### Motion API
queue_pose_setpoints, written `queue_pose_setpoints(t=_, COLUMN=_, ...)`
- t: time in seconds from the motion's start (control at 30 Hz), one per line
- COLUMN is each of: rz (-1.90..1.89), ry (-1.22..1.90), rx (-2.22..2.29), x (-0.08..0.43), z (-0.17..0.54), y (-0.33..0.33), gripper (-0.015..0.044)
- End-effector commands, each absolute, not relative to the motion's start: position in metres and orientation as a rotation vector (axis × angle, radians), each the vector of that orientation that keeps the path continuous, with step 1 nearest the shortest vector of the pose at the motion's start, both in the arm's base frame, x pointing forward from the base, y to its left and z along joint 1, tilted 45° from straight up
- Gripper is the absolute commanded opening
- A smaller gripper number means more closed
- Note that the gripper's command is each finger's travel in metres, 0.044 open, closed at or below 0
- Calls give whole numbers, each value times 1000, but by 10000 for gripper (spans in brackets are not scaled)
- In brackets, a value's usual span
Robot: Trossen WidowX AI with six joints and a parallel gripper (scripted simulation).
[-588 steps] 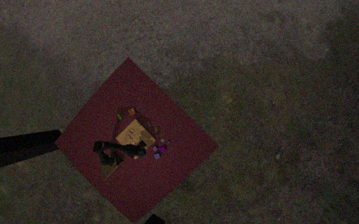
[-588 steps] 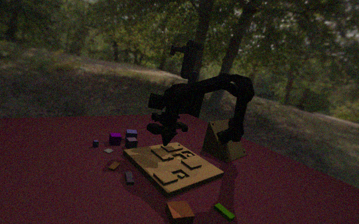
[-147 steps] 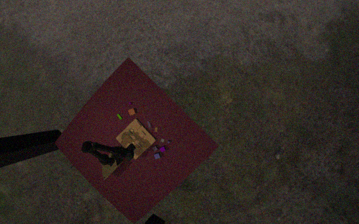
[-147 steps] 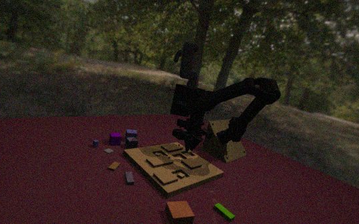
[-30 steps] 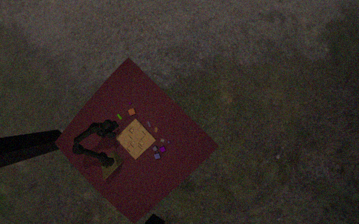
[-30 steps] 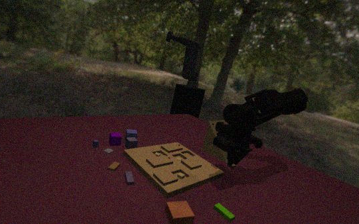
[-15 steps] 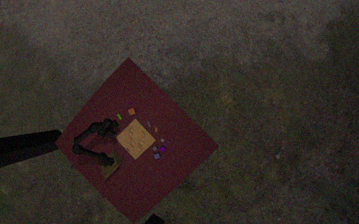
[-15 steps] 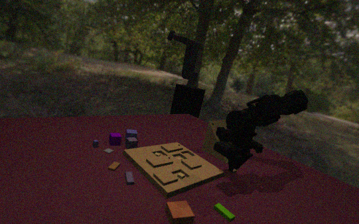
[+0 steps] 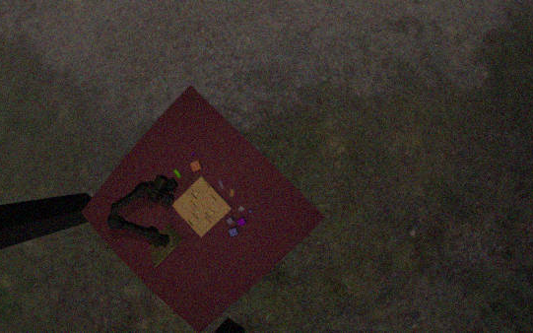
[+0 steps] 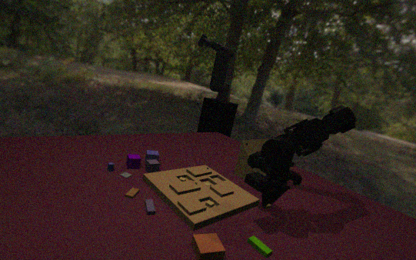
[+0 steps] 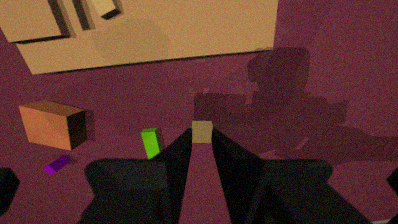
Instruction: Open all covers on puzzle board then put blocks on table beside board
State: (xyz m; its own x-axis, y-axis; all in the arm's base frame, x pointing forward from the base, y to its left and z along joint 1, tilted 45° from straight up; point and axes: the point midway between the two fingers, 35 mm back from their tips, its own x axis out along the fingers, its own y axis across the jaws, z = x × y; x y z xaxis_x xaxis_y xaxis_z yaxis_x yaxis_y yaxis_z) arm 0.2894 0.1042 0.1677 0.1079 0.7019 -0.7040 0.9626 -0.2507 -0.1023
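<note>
The tan puzzle board (image 9: 202,231) (image 10: 242,198) (image 11: 200,37) lies flat on the table. Raised cover plates (image 10: 184,187) (image 10: 221,190) (image 10: 192,208) stand beside well openings. A pale block (image 10: 210,203) (image 11: 104,7) sits in the well nearest the orange block. Other wells farther back also seem to hold pale pieces, too small and dark to be sure. My gripper (image 10: 267,204) (image 11: 201,132) is shut on a small tan block (image 11: 202,129). It holds it above the table, just off the board's edge. The table below shows between the fingers.
An orange block (image 9: 195,166) (image 10: 208,243) (image 11: 47,125) and a green bar (image 9: 177,173) (image 10: 260,245) (image 11: 150,144) lie near the gripper's side of the board. A purple bar (image 11: 57,164) lies beyond. Purple (image 10: 134,161) and grey (image 10: 152,165) cubes stand across the board.
</note>
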Motion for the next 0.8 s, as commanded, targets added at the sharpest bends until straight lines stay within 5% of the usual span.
queue_pose_setpoints(t=0.0, rz=-940, ry=1622, rx=2011, x=290, z=163, y=108, gripper=80)
queue_pose_setpoints(t=0.77, rz=-936, ry=1625, rx=2015, x=292, z=137, y=135, gripper=80)
